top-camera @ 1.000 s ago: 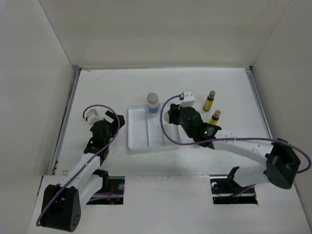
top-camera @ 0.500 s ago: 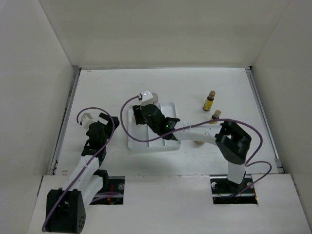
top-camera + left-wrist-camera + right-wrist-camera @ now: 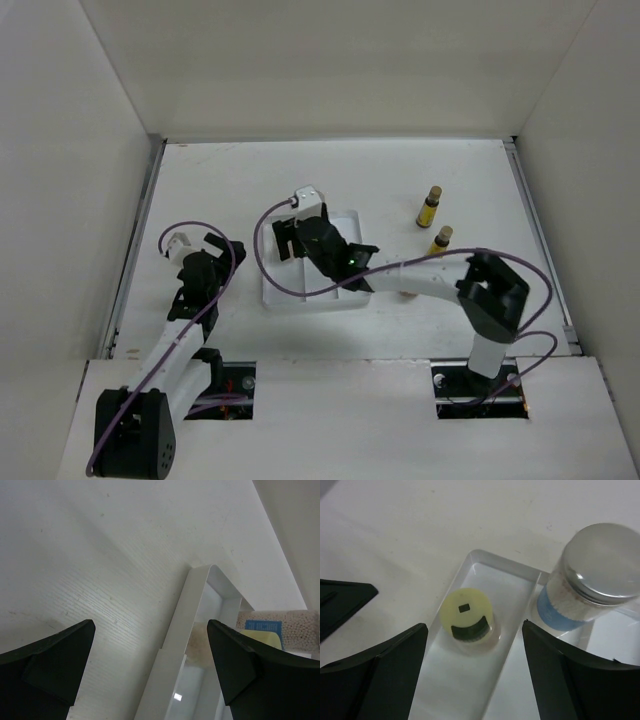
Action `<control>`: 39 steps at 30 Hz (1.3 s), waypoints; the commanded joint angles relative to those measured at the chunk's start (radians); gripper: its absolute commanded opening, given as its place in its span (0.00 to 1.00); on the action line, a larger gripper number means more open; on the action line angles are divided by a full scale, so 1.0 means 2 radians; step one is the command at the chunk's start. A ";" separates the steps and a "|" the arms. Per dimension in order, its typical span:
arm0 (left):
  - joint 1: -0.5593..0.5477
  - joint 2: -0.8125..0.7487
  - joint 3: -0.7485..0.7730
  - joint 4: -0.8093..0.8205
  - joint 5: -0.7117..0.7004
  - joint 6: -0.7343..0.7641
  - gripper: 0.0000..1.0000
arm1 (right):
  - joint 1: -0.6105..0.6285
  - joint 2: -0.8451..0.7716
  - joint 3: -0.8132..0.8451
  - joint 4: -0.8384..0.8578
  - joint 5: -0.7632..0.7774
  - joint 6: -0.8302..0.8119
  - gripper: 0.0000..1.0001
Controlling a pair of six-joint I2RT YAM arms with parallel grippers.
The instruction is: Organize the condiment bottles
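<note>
A yellow-green-capped bottle (image 3: 468, 615) stands upright in the left compartment of the white tray (image 3: 485, 562). My right gripper (image 3: 475, 630) hangs over it, open, its fingers well clear on either side. The grey-lidded jar with the blue label (image 3: 597, 575) stands in the compartment beside it. Two slim amber bottles (image 3: 430, 205) (image 3: 440, 240) stand on the table right of the tray (image 3: 290, 298). My left gripper (image 3: 150, 630) is open and empty just left of the tray rim (image 3: 185, 625), facing the jar (image 3: 265, 626).
White walls close in the table on the left, back and right. The right arm (image 3: 420, 275) lies across the tray and covers part of it in the top view. The left arm (image 3: 195, 280) sits near the left wall.
My right gripper swung left from over the tray's right compartment to over its left compartment, and its jaws have opened. The left gripper drew back slightly to the left.
</note>
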 commanded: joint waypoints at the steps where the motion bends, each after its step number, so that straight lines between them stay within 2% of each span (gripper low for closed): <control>1: -0.002 -0.011 0.004 0.009 -0.001 0.000 1.00 | 0.011 -0.124 -0.054 0.026 0.025 0.005 0.84; 5: -0.008 -0.010 0.009 0.009 -0.001 0.004 1.00 | 0.007 -0.264 -0.196 0.000 0.075 0.042 0.82; 7: -0.009 -0.009 0.008 0.011 -0.001 0.004 1.00 | -0.003 -0.324 -0.246 -0.046 0.111 0.076 0.82; 10: -0.017 0.001 0.013 0.014 -0.001 0.002 1.00 | -0.025 -0.411 -0.299 -0.167 0.168 0.167 0.81; 13: -0.025 0.007 0.016 0.021 -0.004 0.001 1.00 | -0.039 -0.458 -0.325 -0.255 0.212 0.232 0.81; 18: -0.029 -0.002 0.018 0.018 -0.006 0.004 1.00 | -0.074 -0.479 -0.332 -0.350 0.237 0.297 0.82; 23: -0.029 0.003 0.013 0.023 -0.005 0.002 1.00 | -0.097 -0.459 -0.343 -0.348 0.211 0.299 0.82; 28: -0.029 0.011 0.014 0.028 -0.005 0.004 1.00 | -0.104 -0.438 -0.354 -0.278 0.158 0.261 0.78; 30: -0.028 0.013 0.011 0.034 -0.004 0.002 1.00 | -0.105 -0.433 -0.355 -0.253 0.141 0.249 0.74; 36: -0.028 0.014 0.009 0.035 -0.005 0.001 1.00 | -0.115 -0.416 -0.342 -0.229 0.143 0.220 0.47; 39: -0.027 0.014 0.009 0.035 -0.004 0.003 1.00 | -0.105 -0.427 -0.325 -0.223 0.161 0.203 0.42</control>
